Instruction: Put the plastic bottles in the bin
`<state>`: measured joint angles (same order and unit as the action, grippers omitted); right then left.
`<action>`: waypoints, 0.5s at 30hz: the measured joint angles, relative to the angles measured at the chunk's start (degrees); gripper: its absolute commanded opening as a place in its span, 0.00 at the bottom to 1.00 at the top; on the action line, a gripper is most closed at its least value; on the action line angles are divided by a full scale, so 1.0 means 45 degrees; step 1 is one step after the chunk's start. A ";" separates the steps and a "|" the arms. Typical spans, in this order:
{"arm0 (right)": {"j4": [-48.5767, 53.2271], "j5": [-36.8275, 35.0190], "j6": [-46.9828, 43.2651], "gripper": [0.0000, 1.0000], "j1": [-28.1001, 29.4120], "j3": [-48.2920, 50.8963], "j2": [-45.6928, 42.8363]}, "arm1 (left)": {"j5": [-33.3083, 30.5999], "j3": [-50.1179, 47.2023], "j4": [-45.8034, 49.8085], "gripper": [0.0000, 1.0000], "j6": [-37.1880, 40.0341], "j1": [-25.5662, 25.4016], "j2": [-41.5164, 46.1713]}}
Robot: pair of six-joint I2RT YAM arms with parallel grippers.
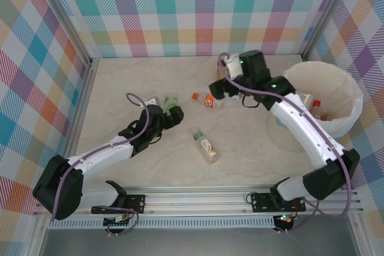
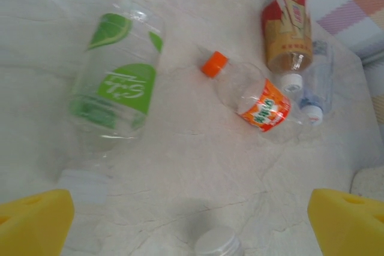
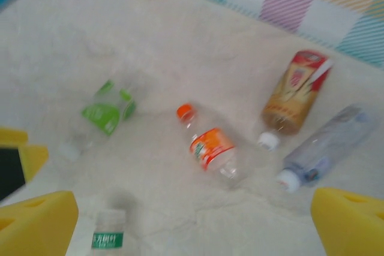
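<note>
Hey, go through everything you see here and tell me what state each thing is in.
Green-label bottle: on its side.
Orange-label bottle: on its side, orange cap on.
Tan-label bottle: on its side, white cap on.
Blue bottle: on its side, white cap on.
Mid-table bottle: on its side.
Bin: upright, bottles inside.
Left fingers: open, empty.
Right fingers: open, empty.

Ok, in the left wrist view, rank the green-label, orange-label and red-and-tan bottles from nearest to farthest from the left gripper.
1. Green-label bottle, left, just ahead of the left gripper.
2. Orange-label bottle, centre-right.
3. Red-and-tan bottle, far right.
</note>
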<state>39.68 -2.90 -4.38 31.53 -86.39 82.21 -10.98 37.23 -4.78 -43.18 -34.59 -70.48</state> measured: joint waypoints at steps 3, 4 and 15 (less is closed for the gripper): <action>0.0510 -0.0015 0.0126 1.00 0.1083 0.0714 0.0831 | -0.0758 -0.0204 0.0748 1.00 -0.0559 0.0160 0.0563; 0.0646 -0.0024 0.0253 1.00 0.1423 0.0967 0.1069 | -0.0937 -0.0282 0.0913 1.00 -0.0709 0.0214 0.0709; 0.1758 -0.0015 0.3206 0.99 0.4677 0.2501 0.3823 | -0.1583 -0.0821 0.1739 1.00 -0.1928 0.0593 0.1127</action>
<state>47.59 -2.96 10.04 52.58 -75.13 99.42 -18.11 33.54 3.05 -51.86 -31.92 -65.41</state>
